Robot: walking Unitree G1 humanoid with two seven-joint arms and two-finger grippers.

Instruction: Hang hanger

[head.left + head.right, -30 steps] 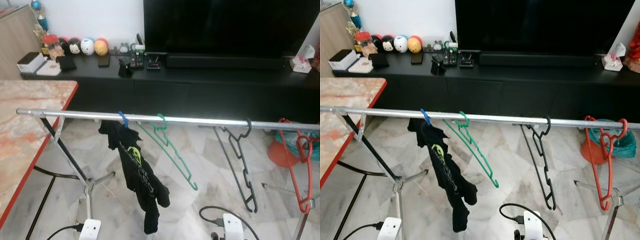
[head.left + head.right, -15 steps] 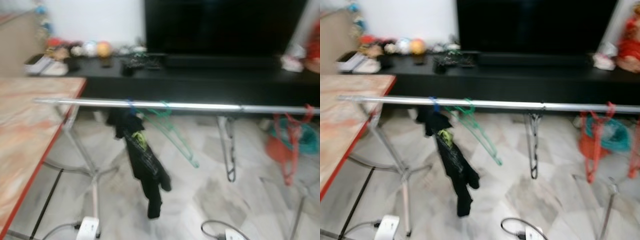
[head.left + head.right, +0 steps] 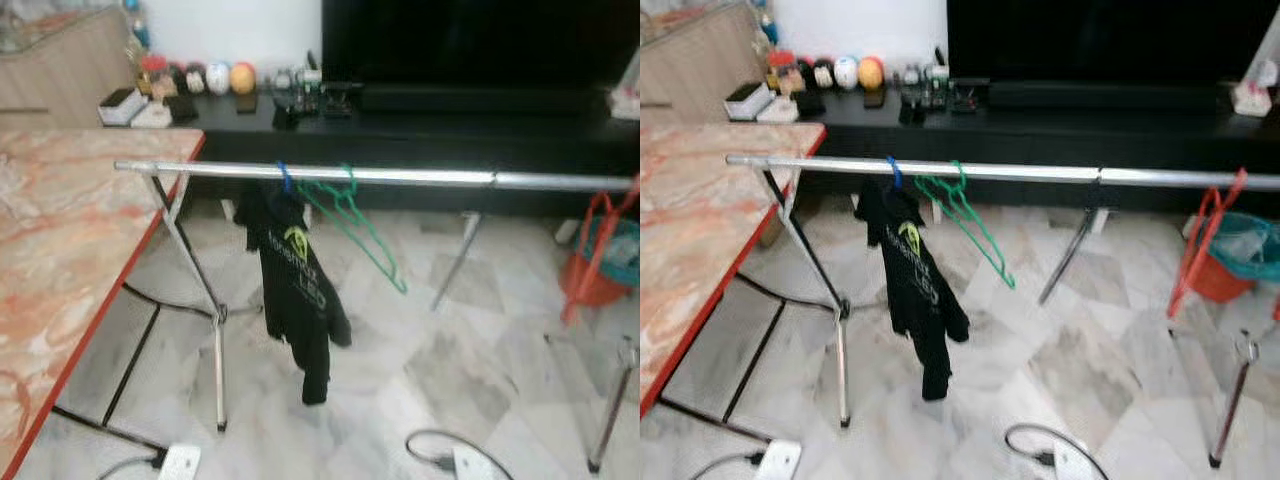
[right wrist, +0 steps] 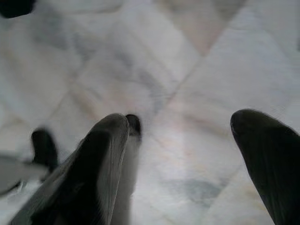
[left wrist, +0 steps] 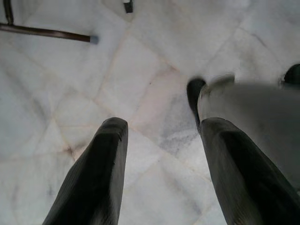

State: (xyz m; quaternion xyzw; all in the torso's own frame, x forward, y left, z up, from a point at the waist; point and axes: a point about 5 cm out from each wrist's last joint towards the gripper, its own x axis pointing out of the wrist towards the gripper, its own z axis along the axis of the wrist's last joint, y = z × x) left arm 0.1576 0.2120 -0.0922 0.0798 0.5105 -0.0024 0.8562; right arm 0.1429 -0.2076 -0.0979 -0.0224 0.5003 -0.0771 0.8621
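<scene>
Two grippers move over pale marble floor tiles (image 3: pixel 480 380), left gripper (image 5: pixel 161 140) and right gripper (image 4: pixel 180 136) spread wide and empty, green wire hanger (image 3: pixel 352 215) on silver clothes rail (image 3: pixel 400 176) beside black shirt (image 3: pixel 295 290), orange marble table (image 3: pixel 60 250) at left, black TV console (image 3: pixel 450 120) behind.

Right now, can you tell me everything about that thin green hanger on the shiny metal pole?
The thin green hanger looks like plastic and carries no clothes. Its hook is looped over the shiny metal pole of the drying rack, and its body slants down away from the rail instead of hanging straight. It has a notched arm that ends in a small upturned tip. Right beside it hangs a black shirt with a yellow-green print, on a blue hook. Below is pale marble floor.
</scene>
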